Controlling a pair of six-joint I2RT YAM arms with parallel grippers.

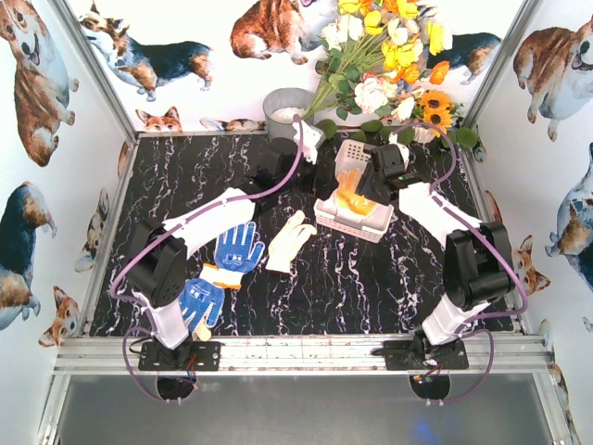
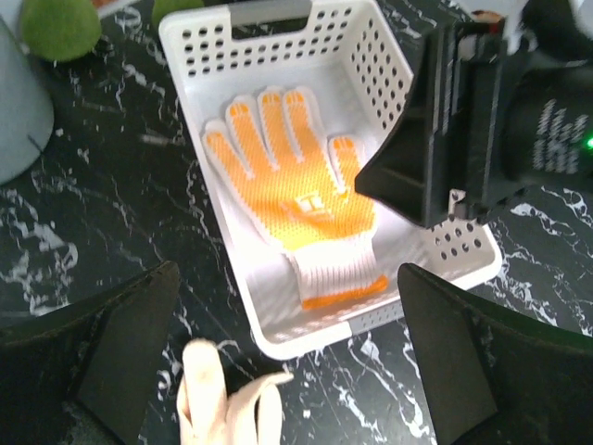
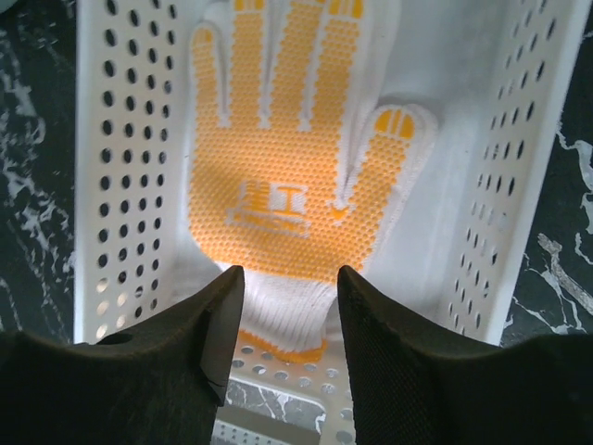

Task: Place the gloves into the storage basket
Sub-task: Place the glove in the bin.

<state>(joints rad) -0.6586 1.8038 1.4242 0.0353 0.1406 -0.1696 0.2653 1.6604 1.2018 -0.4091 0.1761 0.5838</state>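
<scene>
Just right of the middle of the worktop (image 1: 371, 287) stands the storage basket (image 1: 350, 221). From above, the right arm covers part of its inside and only a patch of yellow shows. The two wrist views fill that in: a single yellow glove (image 2: 287, 185) lies flat on the basket floor, dotted palm up, its fingers pointing at the grey-handled end and its orange-trimmed cuff at the opposite end. The right wrist view shows the right fingers (image 3: 208, 334) parted with nothing between them, hanging above the cuff end of that glove. The left wrist view shows the left fingers (image 2: 130, 343) spread wide and empty, facing the basket from outside it, with the right arm's black wrist over the basket's side wall. The top view shows the other gloves on the worktop: a cream glove (image 1: 292, 239) just left of the basket, a blue glove (image 1: 238, 247) beside it, and a second blue glove (image 1: 199, 301) near the left arm's base. A grey bucket (image 1: 287, 111) stands at the back, beside a bunch of flowers (image 1: 389, 46).
</scene>
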